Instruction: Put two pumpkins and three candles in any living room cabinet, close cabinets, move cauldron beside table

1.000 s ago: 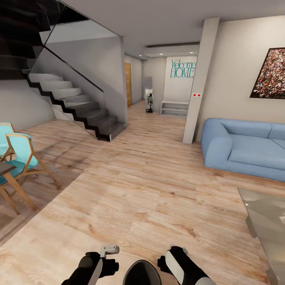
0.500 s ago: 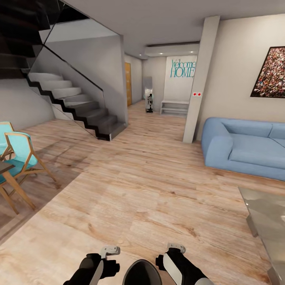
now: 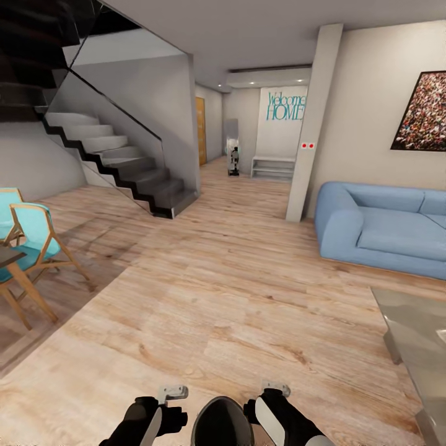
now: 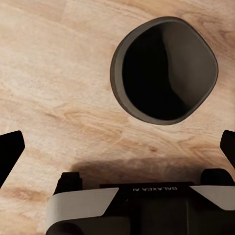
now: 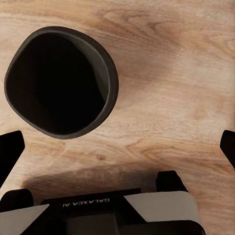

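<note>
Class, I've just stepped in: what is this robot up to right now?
The robot stands on a pale wooden floor with a small round matte black cauldron on the floor between its two arms. The left tool and right tool are both open and grip nothing. A glossy grey-olive coffee table sits ahead to its right, near a blue sofa.

Big teal words on the far hallway wall [image 3: 282,127] beyond the stairs [image 3: 118,161] say "Welcome HOME" [image 3: 286,106], and each gripper body reads "GALAXEA AI".

Pale wood floor [image 3: 223,297], blue sofa [image 3: 381,229] right, dark staircase [image 3: 118,167] left.
</note>
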Available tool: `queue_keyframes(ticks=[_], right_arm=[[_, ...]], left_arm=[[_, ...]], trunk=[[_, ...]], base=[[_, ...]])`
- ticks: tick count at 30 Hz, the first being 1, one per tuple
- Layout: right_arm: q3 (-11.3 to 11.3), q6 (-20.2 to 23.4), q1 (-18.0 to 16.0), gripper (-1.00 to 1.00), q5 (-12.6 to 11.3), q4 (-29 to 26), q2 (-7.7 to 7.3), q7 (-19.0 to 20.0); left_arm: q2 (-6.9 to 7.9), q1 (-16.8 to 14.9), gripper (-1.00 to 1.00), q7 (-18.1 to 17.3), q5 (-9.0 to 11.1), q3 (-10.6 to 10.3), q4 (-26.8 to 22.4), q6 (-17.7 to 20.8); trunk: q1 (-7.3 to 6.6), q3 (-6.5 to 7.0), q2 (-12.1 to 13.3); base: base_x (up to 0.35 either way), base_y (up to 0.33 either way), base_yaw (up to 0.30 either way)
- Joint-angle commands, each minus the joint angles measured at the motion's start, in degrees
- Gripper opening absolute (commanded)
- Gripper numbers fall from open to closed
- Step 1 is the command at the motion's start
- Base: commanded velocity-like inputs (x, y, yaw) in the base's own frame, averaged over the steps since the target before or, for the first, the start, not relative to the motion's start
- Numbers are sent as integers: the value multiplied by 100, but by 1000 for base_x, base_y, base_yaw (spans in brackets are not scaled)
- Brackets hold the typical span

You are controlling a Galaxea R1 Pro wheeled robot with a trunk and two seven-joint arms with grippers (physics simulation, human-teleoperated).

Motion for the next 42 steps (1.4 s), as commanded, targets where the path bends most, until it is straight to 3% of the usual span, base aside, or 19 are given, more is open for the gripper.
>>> queue_keyframes(ticks=[1,5,14,19,23,26,35,42], right_arm=[[2,0,4,100,0,0,0,2],[5,0,7,100,0,0,0,37],[12,-8,8,100,47,0,0,634],[12,-110,8,100,52,5,0,663],[38,-435,2,100,64,238,0,667],[139,-645,0,100,62,322,0,668],[238,-767,1,100,62,359,0,668],[240,-874,7,100,62,360,0,674]], left_arm=[[0,2,100,-1,1,1,0,0],[1,-2,100,-1,1,4,0,-3],[17,-1,100,-15,17,15,0,-96],[25,-2,100,-118,25,25,2,-120],[33,0,100,-617,15,27,61,-345],[35,1,100,-785,12,34,192,-632],[36,-3,100,-837,10,36,361,-1007],[36,-4,100,-836,10,36,385,-1069]], trunk=[[22,-19,-41],[110,-90,-202],[308,-252,-563],[417,-342,-763],[505,-414,-924],[571,-467,-1044],[769,-629,-1405],[923,-755,-1686]], base=[[-218,0,0],[-145,0,0],[-15,0,0],[0,0,0],[0,0,0],[0,0,0],[0,0,0],[0,0,0]])
